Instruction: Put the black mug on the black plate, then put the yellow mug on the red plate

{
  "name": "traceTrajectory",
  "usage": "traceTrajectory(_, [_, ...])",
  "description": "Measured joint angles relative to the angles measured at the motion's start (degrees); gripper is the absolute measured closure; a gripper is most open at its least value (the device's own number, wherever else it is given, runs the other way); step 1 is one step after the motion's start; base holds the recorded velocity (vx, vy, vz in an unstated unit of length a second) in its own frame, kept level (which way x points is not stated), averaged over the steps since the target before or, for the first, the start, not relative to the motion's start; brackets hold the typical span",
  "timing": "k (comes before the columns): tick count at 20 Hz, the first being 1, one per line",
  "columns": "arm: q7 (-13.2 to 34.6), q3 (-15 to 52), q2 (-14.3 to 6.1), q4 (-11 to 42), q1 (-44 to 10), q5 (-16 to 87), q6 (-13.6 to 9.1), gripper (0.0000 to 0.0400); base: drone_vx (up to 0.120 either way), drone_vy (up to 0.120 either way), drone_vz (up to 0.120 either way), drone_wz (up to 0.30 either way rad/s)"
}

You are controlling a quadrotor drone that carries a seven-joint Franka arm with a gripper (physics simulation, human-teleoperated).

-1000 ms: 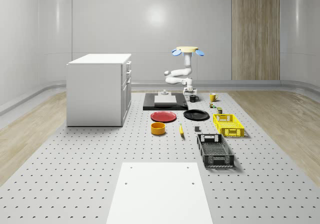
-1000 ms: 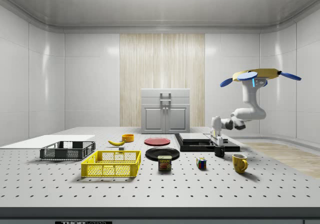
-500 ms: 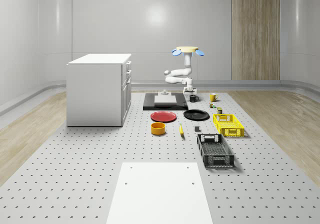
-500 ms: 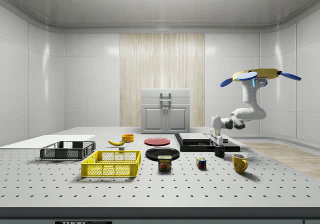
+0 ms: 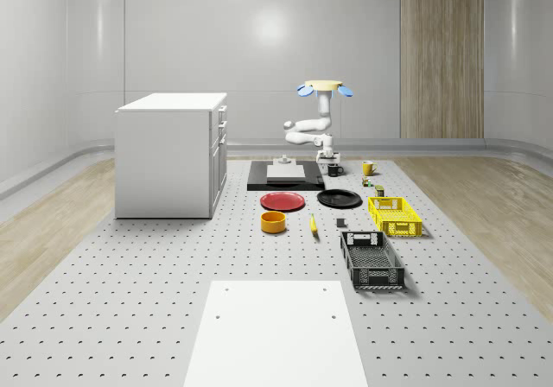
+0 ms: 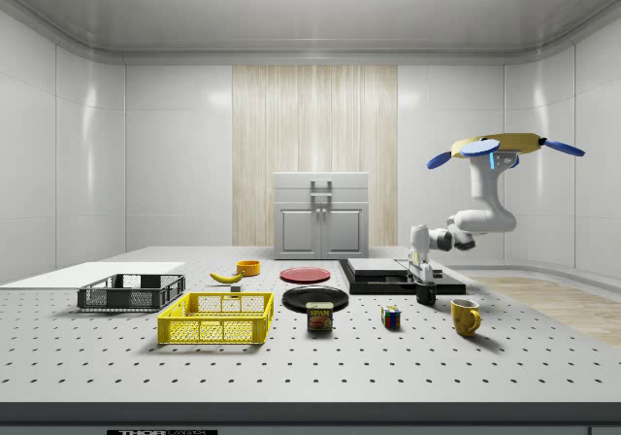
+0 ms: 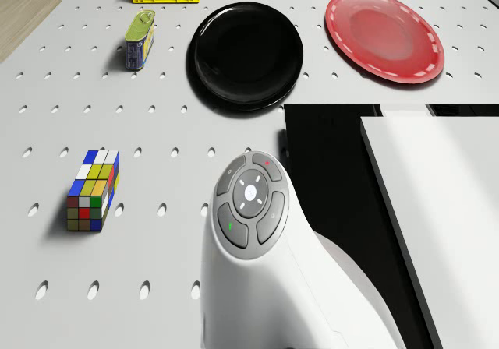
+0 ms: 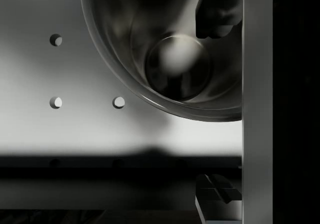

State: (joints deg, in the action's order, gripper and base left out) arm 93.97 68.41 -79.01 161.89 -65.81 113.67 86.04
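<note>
Black mug stands upright on the perforated table, just beside the edge of a low black platform and apart from both plates. The drone hovers above the far end of the table, roughly over that platform's edge, with its white arm bent down toward the mug.

The gripper is right at the top of the mug. In the wrist view the gripper is spread wide: 1 of its 2 fingers sits over the mug's open mouth, while the other is outside the rim with bare table between it and the mug wall. Nothing is clamped.

The black plate lies flat on the table on the near side of the platform, with the red plate just beside it toward the whole-scene view's left. The yellow mug stands upright near the black mug, toward the whole-scene view's right. In the drone view a coloured puzzle cube and a tin can lie on the table near the black plate, and a yellow crate sits well apart from the mugs.
</note>
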Motion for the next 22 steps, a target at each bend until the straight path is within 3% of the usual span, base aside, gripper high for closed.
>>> traceTrajectory(1, [0.1, 0.0, -0.1, 0.0, -0.1, 0.0, 0.1, 0.0066, 0.0, 0.0, 0.0, 0.0])
traceTrajectory(3, [0.2, 0.1, -0.2, 0.0, -0.2, -0.1, 0.2, 0.0158, 0.0, 0.0, 0.0, 0.0])
traceTrajectory(7, [0.4, 0.1, -0.5, 0.0, -0.4, -0.3, 0.5, 0.0248, 0.0, 0.0, 0.0, 0.0])
traceTrajectory(12, [0.6, 0.2, -0.9, -0.1, -0.6, -0.5, 0.8, 0.0285, 0.0, 0.0, 0.0, 0.0])
traceTrajectory(22, [1.0, 2.2, -1.5, 0.4, -0.8, -2.6, 0.6, 0.0299, 0.0, 0.0, 0.0, 0.0])
